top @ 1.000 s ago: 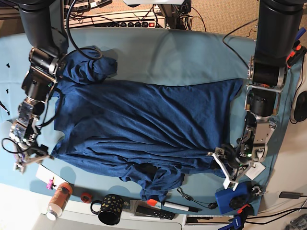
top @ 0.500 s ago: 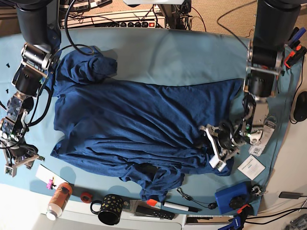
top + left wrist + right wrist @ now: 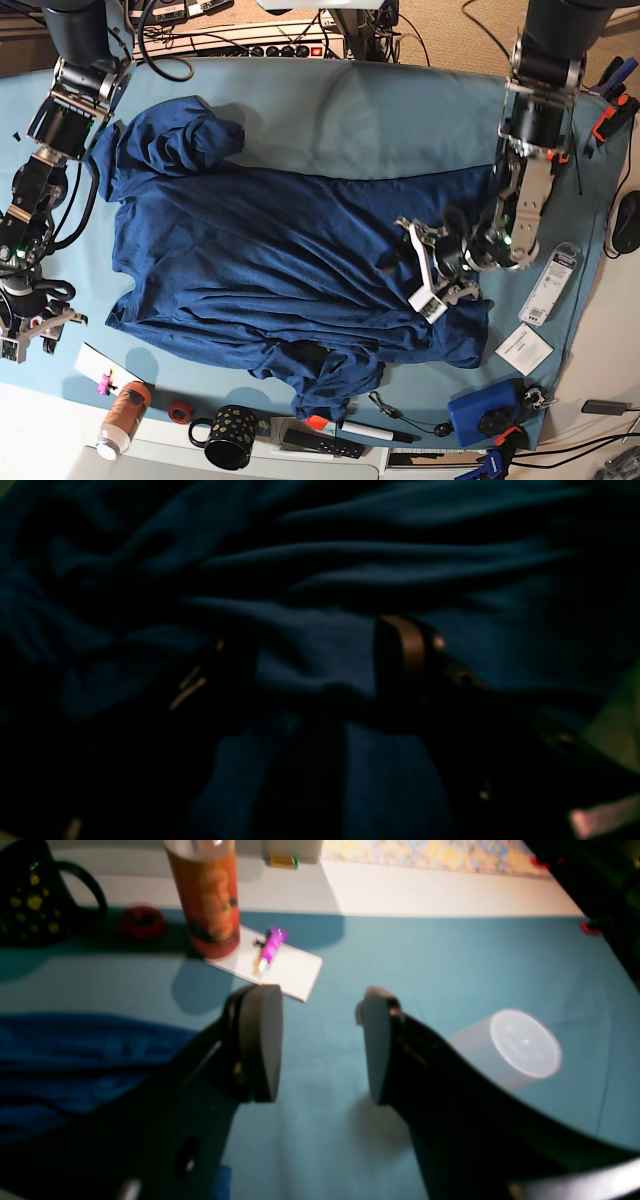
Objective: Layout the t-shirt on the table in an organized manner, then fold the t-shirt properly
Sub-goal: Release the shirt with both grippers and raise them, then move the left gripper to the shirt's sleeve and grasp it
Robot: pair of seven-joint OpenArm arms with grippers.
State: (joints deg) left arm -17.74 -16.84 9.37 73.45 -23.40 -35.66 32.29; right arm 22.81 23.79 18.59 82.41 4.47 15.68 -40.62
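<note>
- The left gripper point(image 3: 428, 268) reaches sideways, low over the t-shirt point(image 3: 270, 260), jaws spread with wrinkled cloth between them (whether gripped, I cannot tell).
- The right gripper point(image 3: 320, 1040) hangs off the shirt's edge over the bare table point(image 3: 350, 110), jaws apart, empty.
- The shirt lies spread mid-table, long axis running between the arms, one sleeve point(image 3: 185, 135) bunched.

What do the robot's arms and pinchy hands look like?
Both arms are thick black tubes up top, then bare metal joints with black cables looping alongside. The right gripper has two dark fingers with flat grey rounded pads. The left gripper has dark fingers.
</note>
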